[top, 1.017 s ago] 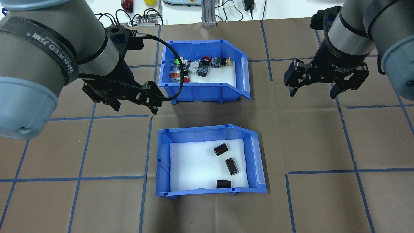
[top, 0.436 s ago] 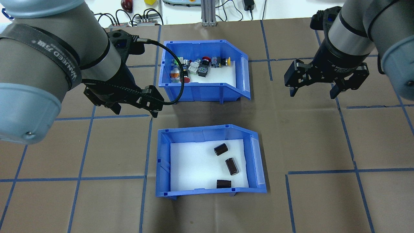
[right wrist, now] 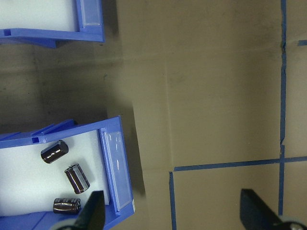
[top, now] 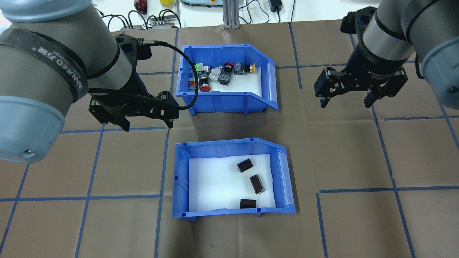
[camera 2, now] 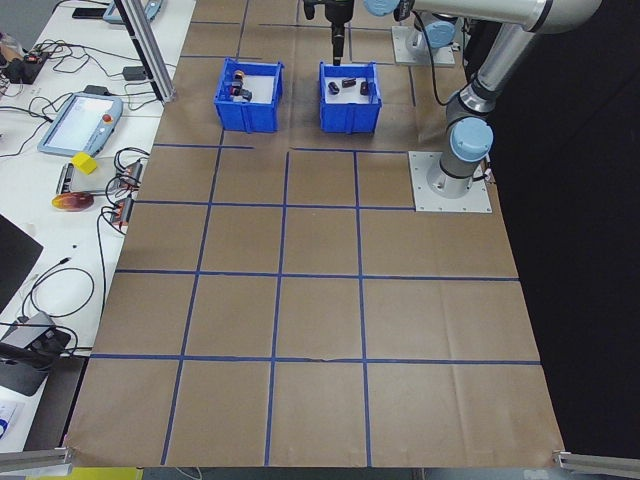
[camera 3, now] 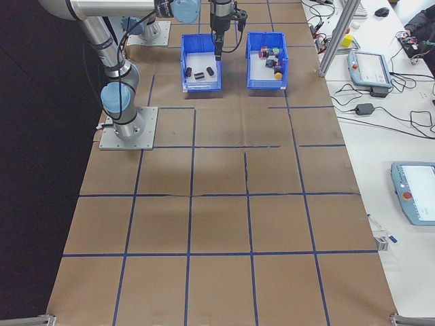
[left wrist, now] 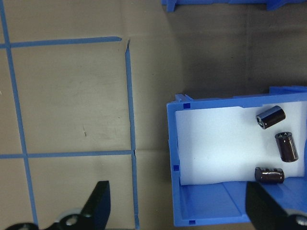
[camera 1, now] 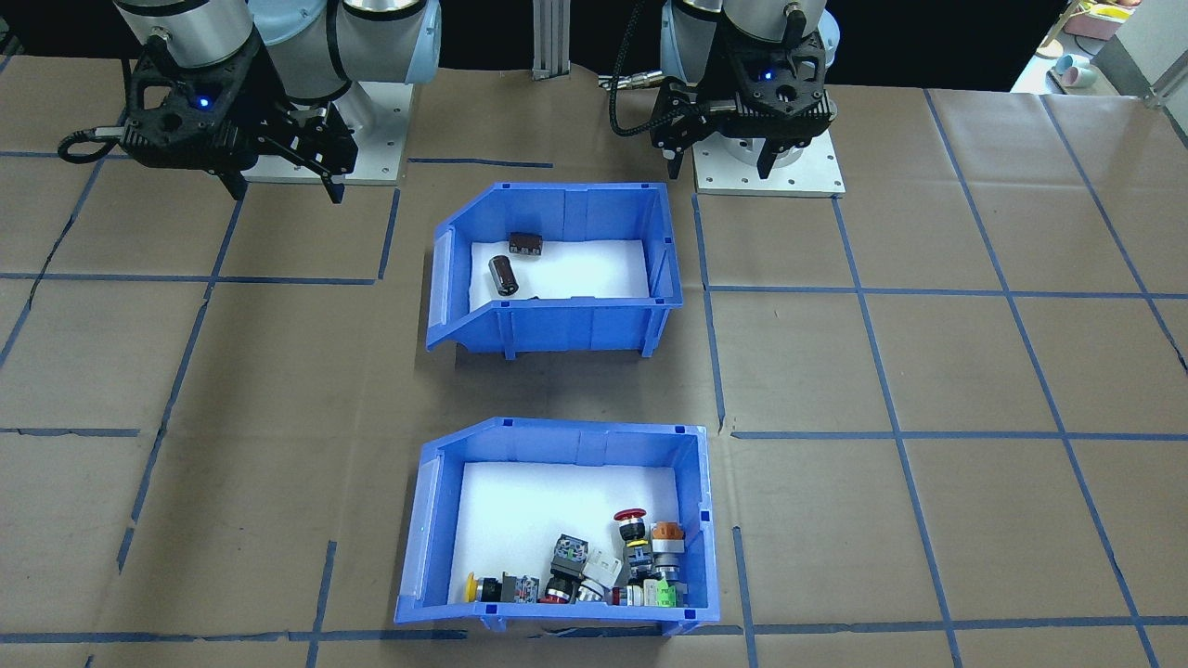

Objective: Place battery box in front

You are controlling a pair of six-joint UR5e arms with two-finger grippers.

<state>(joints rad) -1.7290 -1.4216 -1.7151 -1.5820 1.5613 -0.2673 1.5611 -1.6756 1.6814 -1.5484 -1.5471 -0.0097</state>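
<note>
The battery box is a blue bin with a white foam floor that sits on the near half of the table, its sloped side to the right. Three dark cells lie in its right half. The box also shows in the front-facing view. My left gripper hovers open and empty above the paper, beyond the box's left corner. My right gripper hangs open and empty, off to the right and farther back. The left wrist view looks down on the box's left wall, and the right wrist view on its right wall.
A like blue bin of colourful push-buttons stands directly beyond the battery box, with a gap between them. Brown paper with a blue tape grid covers the table. An aluminium post and cables stand at the far edge. The arms' base plates sit behind.
My left gripper has turned a little so that its fingers stand level, and its cable has swung aside. The right gripper stayed where it was. Both bins stayed put.
</note>
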